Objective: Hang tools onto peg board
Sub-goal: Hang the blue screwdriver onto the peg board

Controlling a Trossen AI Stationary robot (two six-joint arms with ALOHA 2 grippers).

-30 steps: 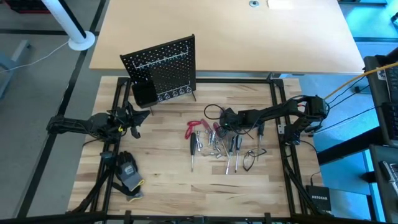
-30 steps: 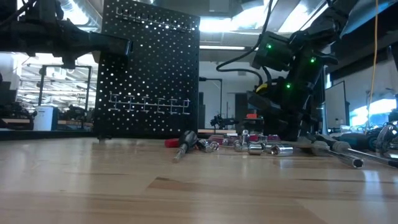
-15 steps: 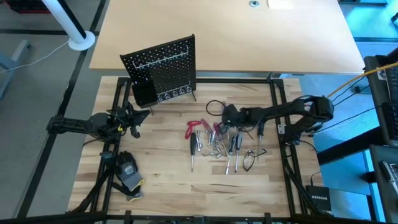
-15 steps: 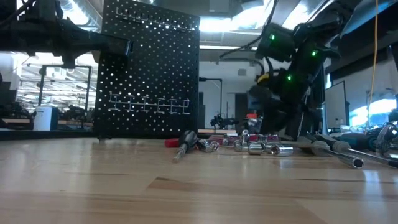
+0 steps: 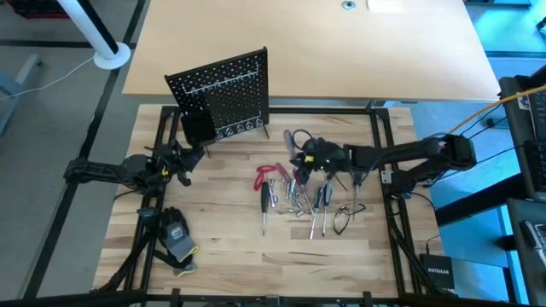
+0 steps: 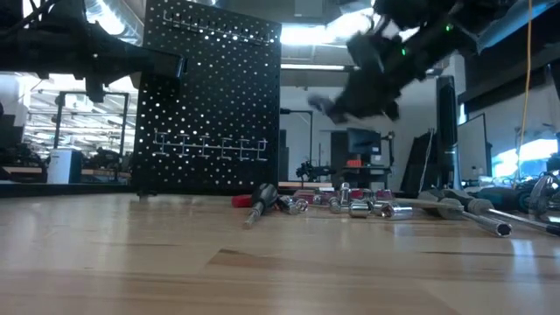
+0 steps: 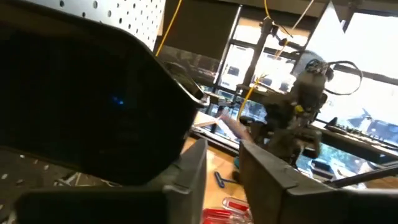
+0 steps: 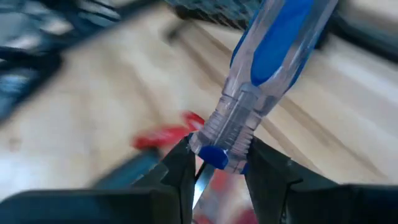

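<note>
My right gripper (image 5: 304, 155) is raised above the tool pile and shut on a screwdriver with a blue and clear handle (image 8: 267, 56); the screwdriver also shows in the high view (image 5: 293, 139). The other tools (image 5: 294, 192), among them red-handled pliers (image 5: 269, 175), lie flat on the table. The black peg board (image 5: 223, 94) stands upright at the far left, with a black bin (image 5: 197, 126) at its lower corner. My left gripper (image 5: 183, 162) waits just in front of the bin, open and empty. My right gripper pinches the screwdriver between its two fingers at the clear collar end of the handle (image 8: 227, 134), where the shaft begins. The blue handle sticks out beyond the fingertips. The screwdriver is lifted clear of the table and the pile.
A grey-black glove (image 5: 177, 234) lies at the near left. A black cord loop (image 5: 341, 217) lies at the right of the pile. A pale desk (image 5: 307, 51) stands beyond the peg board. Bare wood lies between the pile and the board.
My right gripper has risen from the tool pile with the blue screwdriver and gone a little toward the far edge and the peg board, tipping as it went. The screwdriver is now lifted clear of the table. The other tools have stayed in place.
</note>
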